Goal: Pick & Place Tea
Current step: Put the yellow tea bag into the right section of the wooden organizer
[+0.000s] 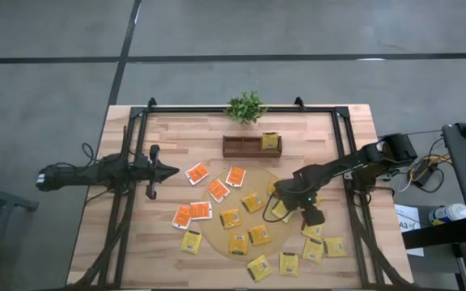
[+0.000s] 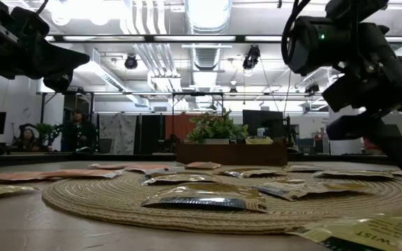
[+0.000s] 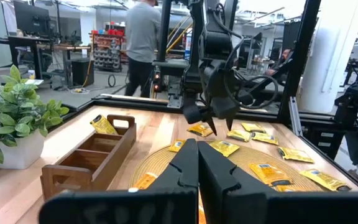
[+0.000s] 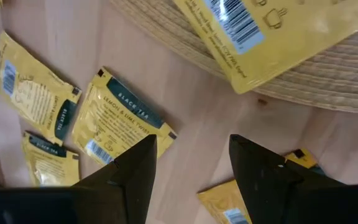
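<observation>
Hovering at the round mat's [image 1: 245,222] edge, right gripper [image 1: 312,215] spreads its jaws over scattered tea packets [image 4: 120,121], ready to pinch one; left gripper [image 1: 154,171] waits clenched beside the mat.

We see even, bright overhead light on the wooden table [image 1: 168,250], with only faint, soft shadows. In the low view the ceiling lamps [image 2: 208,10] glare white and the arms read as dark silhouettes; the near packet [image 2: 368,237] is blurred. The right wrist view is close and slightly soft
</observation>
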Controlling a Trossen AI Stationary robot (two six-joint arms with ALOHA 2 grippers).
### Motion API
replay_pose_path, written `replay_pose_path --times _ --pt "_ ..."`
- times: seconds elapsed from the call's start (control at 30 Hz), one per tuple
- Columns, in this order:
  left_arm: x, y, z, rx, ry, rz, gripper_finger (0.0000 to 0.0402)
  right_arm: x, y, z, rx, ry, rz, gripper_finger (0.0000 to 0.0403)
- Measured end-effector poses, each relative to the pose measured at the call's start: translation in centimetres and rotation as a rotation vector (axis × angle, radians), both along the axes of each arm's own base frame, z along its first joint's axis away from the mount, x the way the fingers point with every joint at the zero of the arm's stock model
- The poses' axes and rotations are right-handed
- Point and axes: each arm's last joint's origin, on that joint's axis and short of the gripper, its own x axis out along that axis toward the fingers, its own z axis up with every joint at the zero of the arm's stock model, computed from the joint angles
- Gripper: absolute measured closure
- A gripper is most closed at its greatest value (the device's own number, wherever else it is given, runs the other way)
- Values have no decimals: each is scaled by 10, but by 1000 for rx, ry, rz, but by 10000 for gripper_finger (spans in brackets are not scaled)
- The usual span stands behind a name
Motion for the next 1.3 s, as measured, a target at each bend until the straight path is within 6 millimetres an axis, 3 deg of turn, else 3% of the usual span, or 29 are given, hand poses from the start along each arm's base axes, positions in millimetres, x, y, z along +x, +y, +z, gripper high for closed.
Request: replay_pose_path --times 1.3 --pt "0 0 0 0 0 0 402 -5 5 -14 205 21 54 204"
